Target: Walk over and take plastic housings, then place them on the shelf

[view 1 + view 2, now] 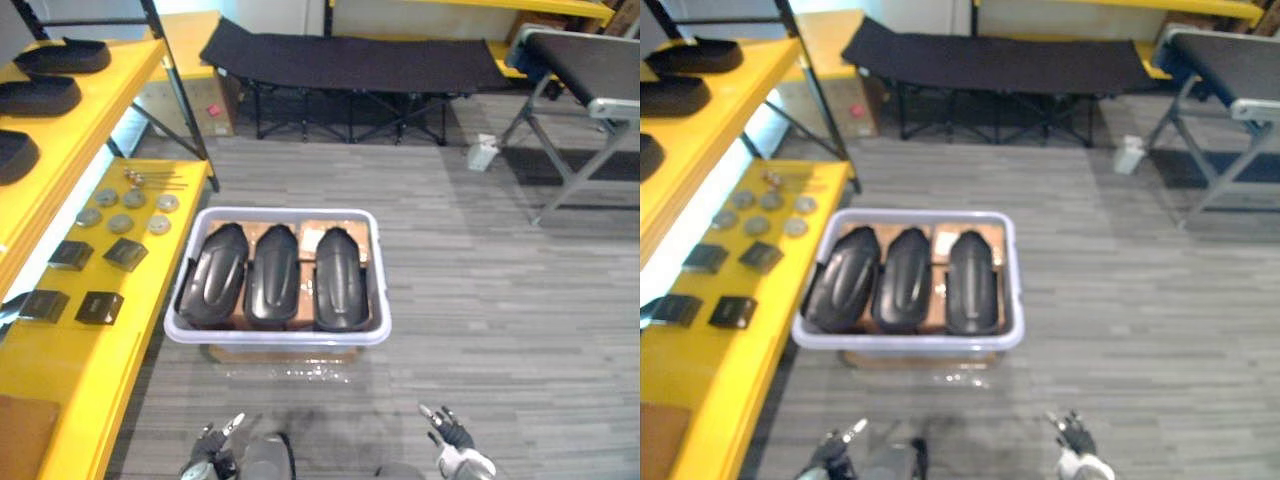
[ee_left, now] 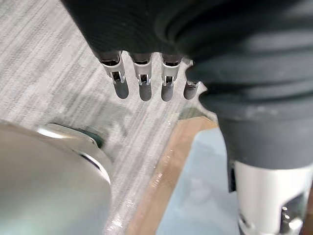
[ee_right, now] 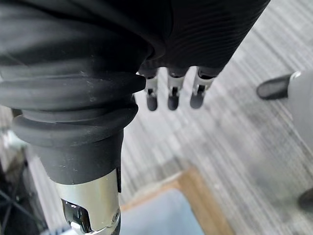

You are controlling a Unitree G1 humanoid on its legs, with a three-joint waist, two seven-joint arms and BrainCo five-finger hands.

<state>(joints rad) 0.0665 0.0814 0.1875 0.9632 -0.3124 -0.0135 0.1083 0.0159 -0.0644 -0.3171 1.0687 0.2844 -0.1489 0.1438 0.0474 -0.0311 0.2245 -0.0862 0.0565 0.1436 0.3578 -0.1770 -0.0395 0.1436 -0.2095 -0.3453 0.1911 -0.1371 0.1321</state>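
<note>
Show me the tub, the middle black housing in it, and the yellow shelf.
tub (image 1: 280, 337), left eye view, on its front rim.
middle housing (image 1: 273, 275), left eye view, on its top surface.
yellow shelf (image 1: 60, 375), left eye view, on a bare patch of its lower board.

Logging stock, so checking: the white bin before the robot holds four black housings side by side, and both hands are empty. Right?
Not quite. The bin holds three black housings, not four, side by side; the left eye view shows it. The left hand and right hand are empty.
</note>
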